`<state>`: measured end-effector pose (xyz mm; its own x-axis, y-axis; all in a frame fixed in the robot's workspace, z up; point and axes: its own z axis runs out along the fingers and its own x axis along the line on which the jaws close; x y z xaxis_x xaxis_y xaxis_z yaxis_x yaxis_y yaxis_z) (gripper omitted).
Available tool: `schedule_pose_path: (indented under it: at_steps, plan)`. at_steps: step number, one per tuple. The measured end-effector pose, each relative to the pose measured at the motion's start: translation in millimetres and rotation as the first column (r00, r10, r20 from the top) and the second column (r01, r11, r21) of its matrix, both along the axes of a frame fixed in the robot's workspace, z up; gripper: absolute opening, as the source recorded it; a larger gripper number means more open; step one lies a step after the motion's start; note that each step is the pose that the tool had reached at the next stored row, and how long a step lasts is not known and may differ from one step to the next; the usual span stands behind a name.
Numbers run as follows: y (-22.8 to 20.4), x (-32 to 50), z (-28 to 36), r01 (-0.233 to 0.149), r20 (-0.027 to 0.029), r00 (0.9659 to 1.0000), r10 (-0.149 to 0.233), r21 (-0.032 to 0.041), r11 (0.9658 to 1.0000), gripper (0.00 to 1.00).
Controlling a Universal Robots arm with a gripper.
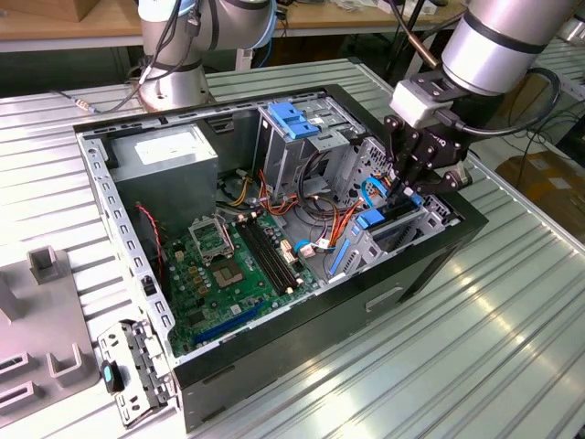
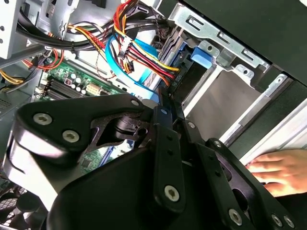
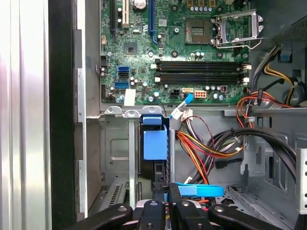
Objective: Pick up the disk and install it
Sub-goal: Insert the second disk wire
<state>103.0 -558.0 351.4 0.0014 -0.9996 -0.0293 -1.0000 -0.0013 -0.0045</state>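
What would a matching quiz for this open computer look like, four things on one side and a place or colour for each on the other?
Things:
1. the disk
2. motherboard
3. hand
4. grey box with white sticker

Descriptions:
A. green, on the case floor
B. the case's far corner, at the exterior view's left
C. on edge in the drive bay, held by the gripper
D. outside the case wall

Pairs: 1-C, 2-A, 3-D, 4-B
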Motion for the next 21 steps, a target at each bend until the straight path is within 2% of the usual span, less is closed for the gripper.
schedule_pose_path:
  at_steps: [5, 11, 21]
  plan:
    - [-0.6, -0.4, -1.7, -0.021, 0.0043, 0.9998, 0.021, 0.0001, 0.9998, 0.16]
    - [-0.6, -0.4, -3.4, -0.021, 0.0045, 0.9998, 0.021, 0.0001, 0.9998, 0.16]
    - [-0.6, -0.3, -1.9, -0.021, 0.0065, 0.9998, 0.021, 0.0004, 0.9998, 0.16]
